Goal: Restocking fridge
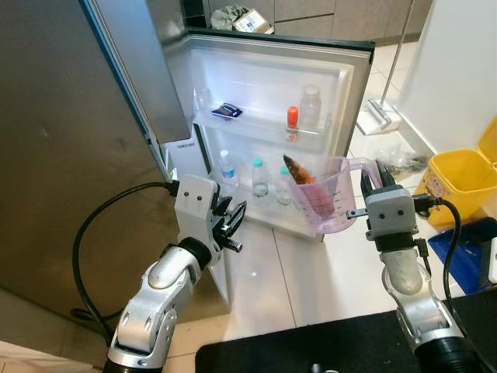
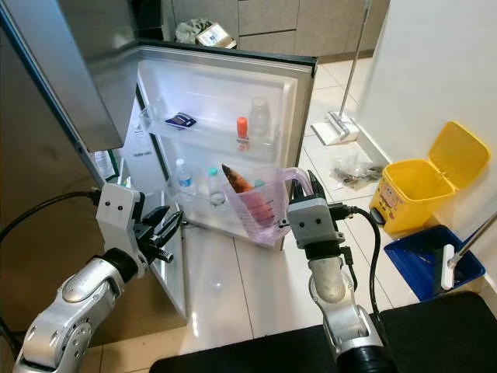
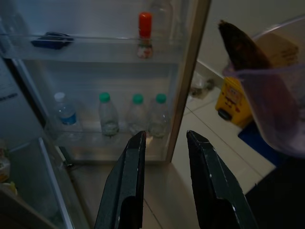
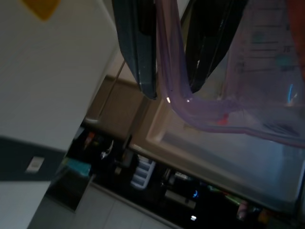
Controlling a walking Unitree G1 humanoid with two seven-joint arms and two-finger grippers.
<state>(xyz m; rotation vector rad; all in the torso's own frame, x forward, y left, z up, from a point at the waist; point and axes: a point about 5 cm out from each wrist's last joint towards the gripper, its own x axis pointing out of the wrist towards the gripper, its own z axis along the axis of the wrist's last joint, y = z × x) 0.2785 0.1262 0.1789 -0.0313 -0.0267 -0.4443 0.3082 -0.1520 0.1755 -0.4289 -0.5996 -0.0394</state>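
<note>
Clear jug [image 1: 326,194]: handle clamped by right gripper [image 1: 378,180] before the fridge door [image 1: 272,85]. Left gripper [image 1: 231,221]: fingers parted, empty.

The fridge door [image 1: 264,116] stands wide open, its white inner shelves holding a red-capped bottle [image 1: 292,120] and a dark flat packet [image 1: 227,111] above, and a row of small water bottles [image 1: 258,177] below (blue and green caps). In front of it hangs a clear purple-tinted measuring jug [image 1: 326,194], roughly upright, handle gripped, with a brownish-orange item [image 1: 298,171] sticking up out of it.
</note>
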